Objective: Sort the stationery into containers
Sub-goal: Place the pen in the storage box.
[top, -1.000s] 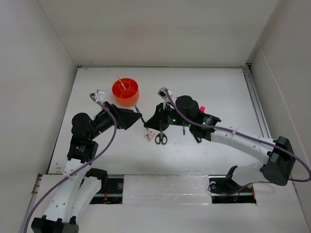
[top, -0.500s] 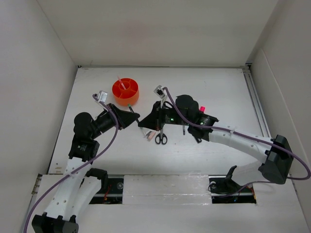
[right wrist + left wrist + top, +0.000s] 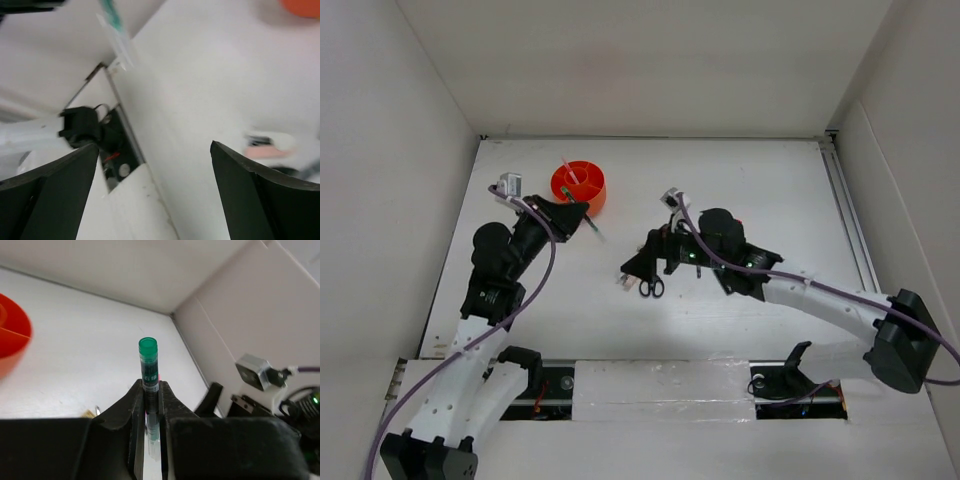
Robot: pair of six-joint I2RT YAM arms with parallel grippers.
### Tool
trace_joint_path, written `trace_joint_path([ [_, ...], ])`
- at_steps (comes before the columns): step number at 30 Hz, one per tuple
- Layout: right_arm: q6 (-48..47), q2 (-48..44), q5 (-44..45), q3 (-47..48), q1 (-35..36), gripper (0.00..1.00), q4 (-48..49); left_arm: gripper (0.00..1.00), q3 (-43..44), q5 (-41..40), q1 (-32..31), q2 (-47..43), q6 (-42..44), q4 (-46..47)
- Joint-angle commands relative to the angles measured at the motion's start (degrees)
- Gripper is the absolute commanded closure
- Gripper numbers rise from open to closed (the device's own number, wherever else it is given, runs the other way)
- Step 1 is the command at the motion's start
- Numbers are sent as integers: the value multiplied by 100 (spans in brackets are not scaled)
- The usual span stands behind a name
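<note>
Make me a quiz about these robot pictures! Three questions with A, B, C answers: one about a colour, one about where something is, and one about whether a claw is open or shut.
1. The left gripper holds a pen. Its cap is:
A) yellow
B) green
C) purple

2. The scissors are:
A) on the table, near the right gripper
B) in the left gripper
C) on top of an arm

3. The right gripper is:
A) shut on the scissors
B) shut on the pen
C) open

Answers:
1 B: the left wrist view shows a green cap.
2 A: the top view shows them lying flat on the table.
3 C: its fingers stand wide apart with nothing between them.
</note>
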Motion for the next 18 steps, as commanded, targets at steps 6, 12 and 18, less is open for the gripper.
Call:
trace_joint_path([
  [6, -404, -1376, 484, -773, -583, 0, -557, 100, 1271, -2947, -65, 2052, 1721, 1365],
  [12, -475, -2379, 555, -1168, -425, 0, -1278, 100, 2883, -2631, 269, 4008, 3083, 1515],
  [18, -580, -3504, 897, -1362, -372, 0, -2148, 100, 2938, -2887, 321, 4590, 3821, 1918],
])
